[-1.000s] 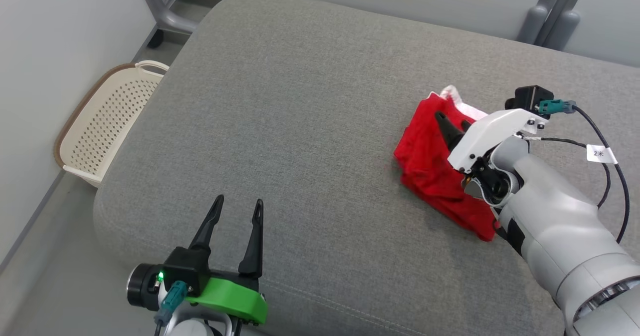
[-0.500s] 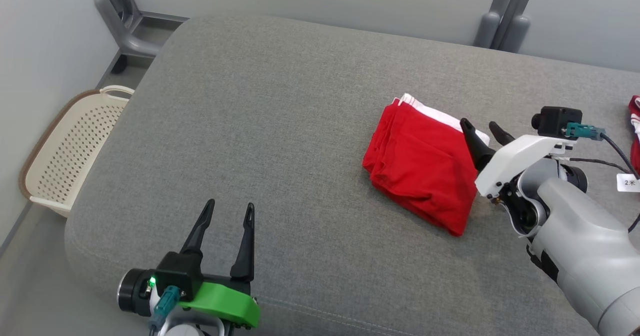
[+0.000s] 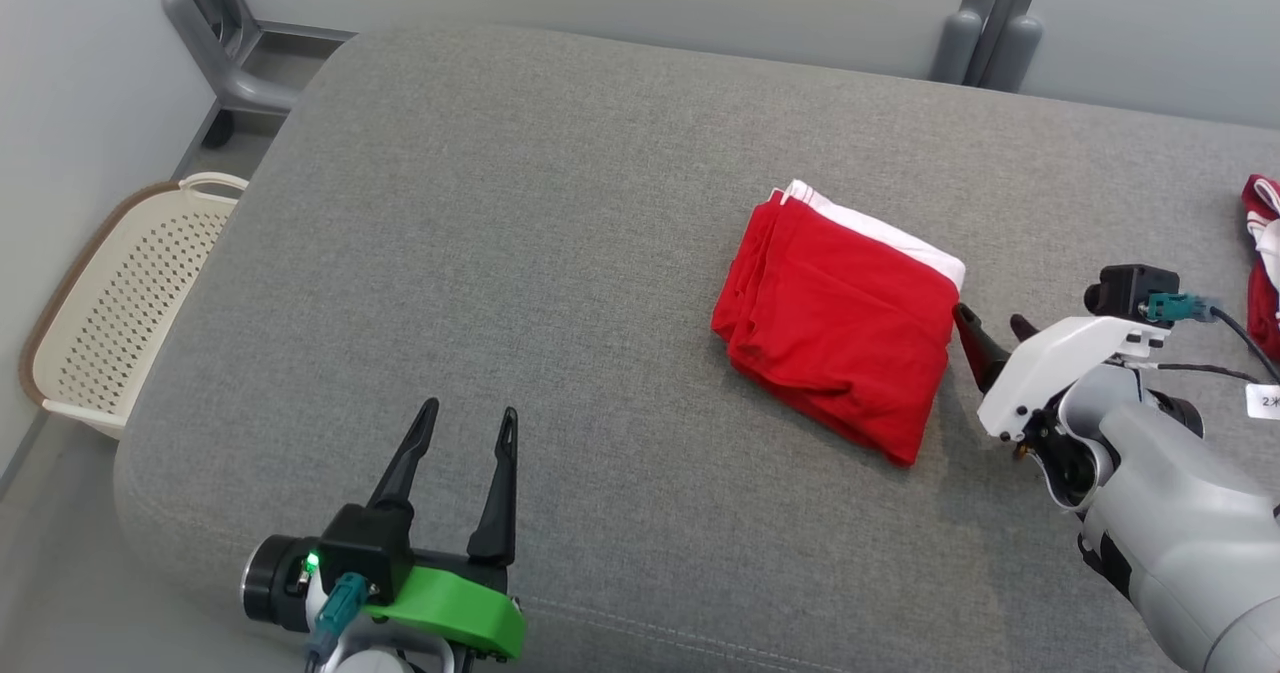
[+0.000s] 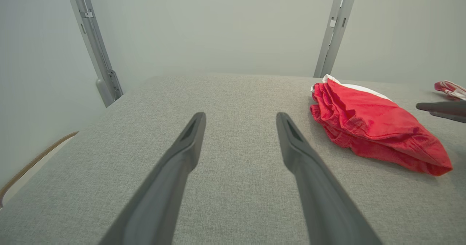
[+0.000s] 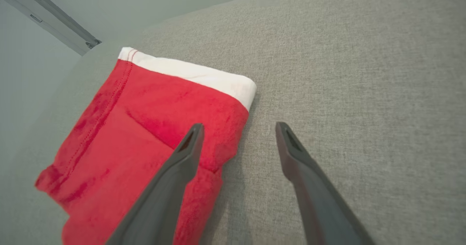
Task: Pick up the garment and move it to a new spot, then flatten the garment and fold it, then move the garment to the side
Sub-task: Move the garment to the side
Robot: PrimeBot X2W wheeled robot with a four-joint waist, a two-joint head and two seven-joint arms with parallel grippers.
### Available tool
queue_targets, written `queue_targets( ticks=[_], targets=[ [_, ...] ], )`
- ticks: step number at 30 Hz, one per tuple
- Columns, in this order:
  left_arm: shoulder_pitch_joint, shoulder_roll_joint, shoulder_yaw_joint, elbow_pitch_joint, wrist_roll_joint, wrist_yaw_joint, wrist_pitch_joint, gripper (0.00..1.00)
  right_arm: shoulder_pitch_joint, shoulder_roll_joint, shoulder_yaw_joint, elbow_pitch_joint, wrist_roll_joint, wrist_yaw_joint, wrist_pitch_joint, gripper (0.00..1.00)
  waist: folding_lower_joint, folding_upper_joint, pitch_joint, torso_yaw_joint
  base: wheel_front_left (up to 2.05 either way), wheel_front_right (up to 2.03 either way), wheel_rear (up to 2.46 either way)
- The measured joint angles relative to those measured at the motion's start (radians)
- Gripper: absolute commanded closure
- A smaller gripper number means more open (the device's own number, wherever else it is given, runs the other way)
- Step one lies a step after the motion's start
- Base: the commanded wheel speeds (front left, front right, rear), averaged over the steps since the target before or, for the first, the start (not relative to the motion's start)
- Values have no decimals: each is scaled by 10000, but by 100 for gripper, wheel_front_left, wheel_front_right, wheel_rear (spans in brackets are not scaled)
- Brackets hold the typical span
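The red garment (image 3: 835,338) lies folded in a rough rectangle on the grey cushion (image 3: 540,203), right of its middle. A white band runs along its far edge and its stacked layers show along the left side. It rests flat, with nothing holding it. The right gripper (image 3: 990,316) hangs low just beside the garment's right edge, its two dark fingers spread apart and empty. In the right wrist view one finger (image 5: 182,157) crosses over the near corner of the red fabric while the other sits over bare cushion; whether the first one brushes the fabric I cannot tell. The left gripper (image 3: 470,410) is well apart from the garment, near the cushion's front edge on the left. Its fingers are likewise spread wide with nothing between them, pointing across the cushion toward the back wall (image 4: 218,26). Off the cushion's left end a cream perforated basket (image 3: 110,323) with a brown rim stands on the floor (image 3: 50,513). At the far right edge a second bundle (image 3: 1262,293) of red and white fabric lies on the cushion, apart from the folded garment. Grey metal posts (image 3: 985,13) stand behind the cushion against the wall.
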Motion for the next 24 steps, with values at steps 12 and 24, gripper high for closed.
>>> queue_targets(
  ticks=[12,24],
  targets=[
    [-59,2,-128,27,-2,-46,0,0,-44,155,54,163,959,0,2015,0,0,0,186,233,0,0,0],
    [-213,2,-198,10,-117,-36,0,0,-290,138,-119,56,1710,2,2579,100,0,0,567,476,0,0,0]
  ],
)
